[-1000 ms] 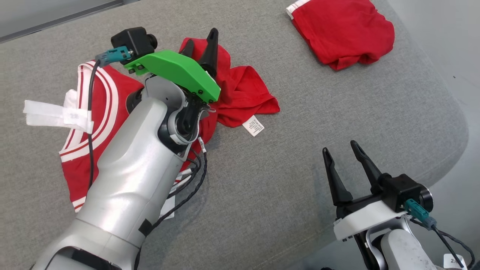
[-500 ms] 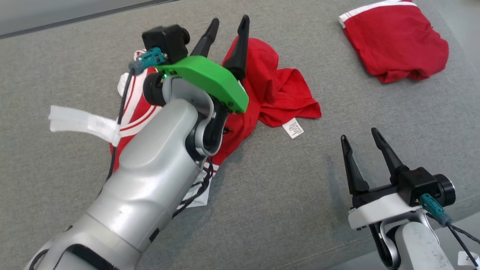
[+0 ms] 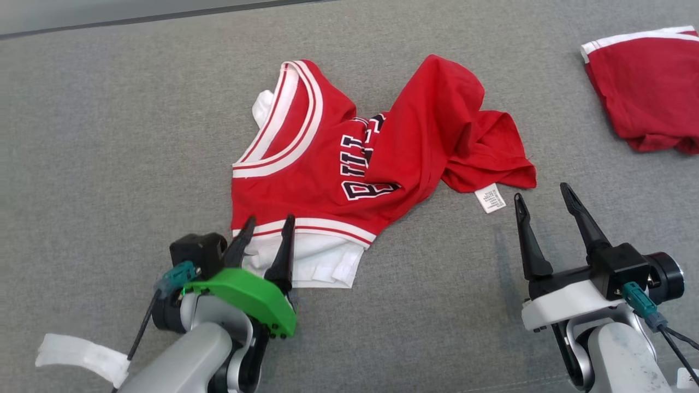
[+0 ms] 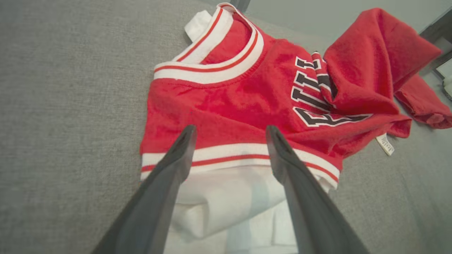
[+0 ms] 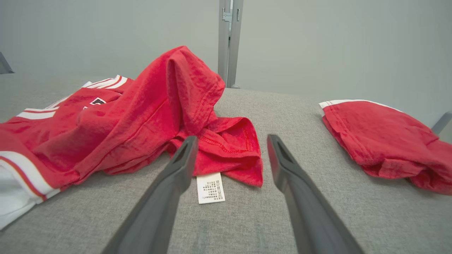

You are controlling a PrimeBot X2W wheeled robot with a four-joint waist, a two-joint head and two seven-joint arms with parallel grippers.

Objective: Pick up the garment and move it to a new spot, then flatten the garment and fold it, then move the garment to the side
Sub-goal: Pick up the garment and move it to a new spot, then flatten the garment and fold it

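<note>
**Left arm drawn back, jersey uncovered**

Pulled back from over the red cloth, where it reached a second ago, the left tool [image 3: 271, 218] now sits at 7 o'clock in the head view. Its fingertips are at the near hem of the jersey [image 3: 322, 169]. The camera has swung too, so the whole picture has slid to the right. The right tool [image 3: 540, 191] keeps its place at 4 o'clock.

Both tools stand spread, with nothing between their fingers. The jersey lies crumpled in the middle of the bench [image 3: 109, 136], its neck opening toward 11 o'clock and one red flap thrown over its front. A second red garment [image 3: 644, 93] lies well apart at 2 o'clock.

The left wrist view looks along the left tool [image 4: 230, 127] at the striped hem and the white cloth [image 4: 226, 201] sticking out under it. Whether the fingers touch the cloth I cannot tell. The right wrist view looks along the right tool [image 5: 232, 137]. It adds a pale wall [image 5: 106, 31] and a metal post [image 5: 227, 42] behind the bench, with the second garment [image 5: 381, 141] at 3 o'clock.

Black lettering [image 3: 357, 174] edged in white runs across the chest. A B and a few letters after it can be made out, and the flap covers the rest. The print on the white care label [image 3: 490, 198] by the right tool is too small to read.
</note>
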